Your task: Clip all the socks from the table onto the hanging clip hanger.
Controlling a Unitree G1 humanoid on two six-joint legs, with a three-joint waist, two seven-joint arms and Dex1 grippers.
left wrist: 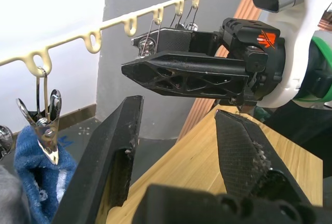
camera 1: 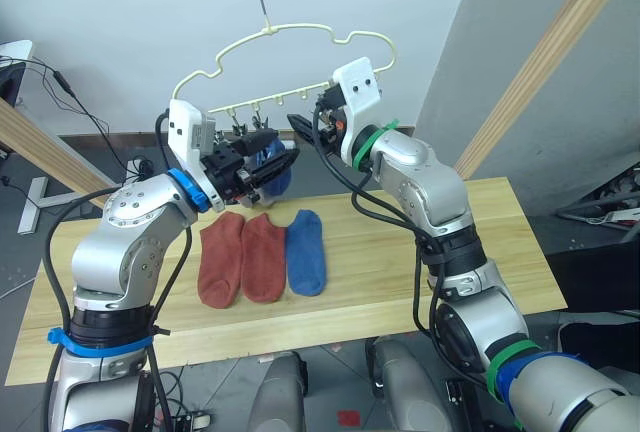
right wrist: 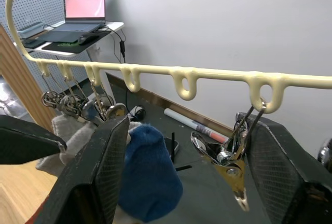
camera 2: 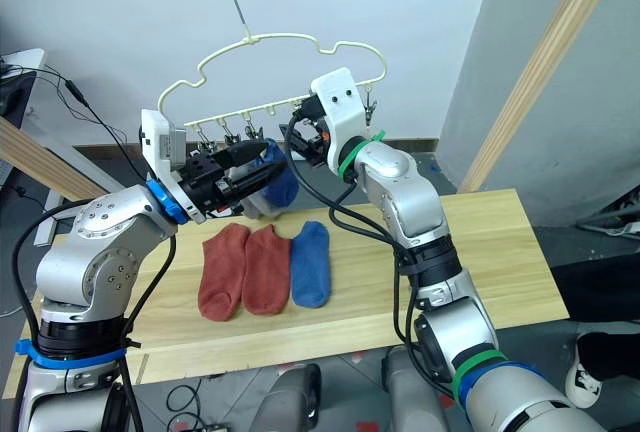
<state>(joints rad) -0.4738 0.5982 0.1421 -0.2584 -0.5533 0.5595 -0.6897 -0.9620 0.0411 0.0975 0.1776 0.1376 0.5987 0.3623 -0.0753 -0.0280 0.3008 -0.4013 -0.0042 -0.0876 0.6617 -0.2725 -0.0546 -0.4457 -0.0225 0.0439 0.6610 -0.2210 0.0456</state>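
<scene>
Left eye view: worktop (camera 1: 420,262) carrying two rust-red socks (camera 1: 243,257) beside one blue sock (camera 1: 306,251). Above, clip hanger (camera 1: 300,37) with hanging blue sock (right wrist: 148,180). Left end effector (left wrist: 179,151) released; right end effector (right wrist: 184,177) released around a clip (right wrist: 225,159).

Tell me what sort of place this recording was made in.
Most likely a robotics lab or test room, not a home: a plank table on a bare grey floor, a clip hanger hung from a wooden frame, loose cables, and an open laptop on a side desk.

Two rust-red socks (camera 1: 242,257), blue sock (camera 1: 306,251) on pale wood-grain worktop (camera 1: 400,282); pale yellow hanger (camera 1: 290,47); black claws.
</scene>
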